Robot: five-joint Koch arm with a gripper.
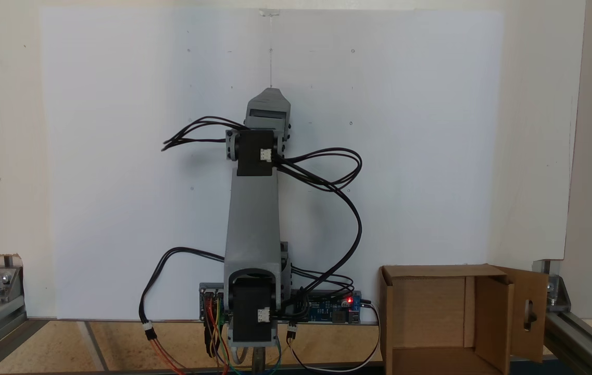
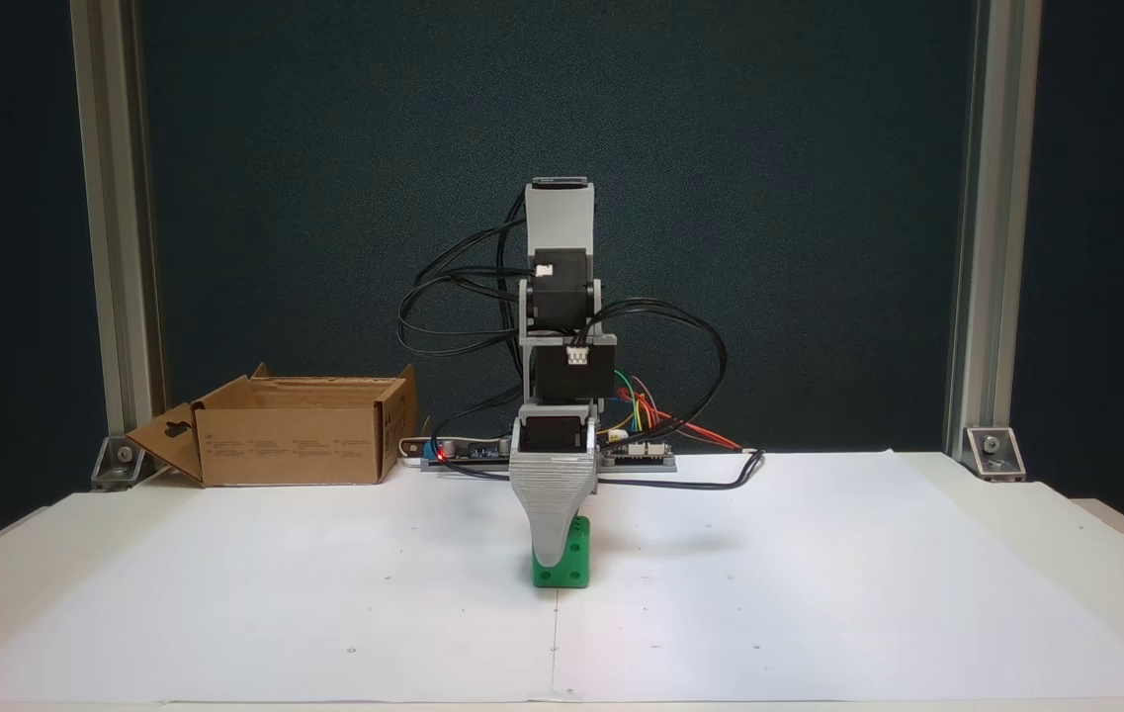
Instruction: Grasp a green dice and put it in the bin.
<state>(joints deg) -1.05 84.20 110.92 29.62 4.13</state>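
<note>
The green dice sits on the white paper in the middle of the table, straight in front of the arm's base. My gripper reaches down onto it, and its grey front jaw covers the dice's left part. The other jaw lies behind the first, so the gap between them is hidden. In the fixed view from above, the gripper points away from the base and hides the dice beneath it. The bin is a brown cardboard box with open flaps beside the arm's base; the bin shows its open inside from above.
A controller board with a red light and loose black cables lies at the arm's base. Aluminium frame posts stand at the table's back corners. White paper covers the table.
</note>
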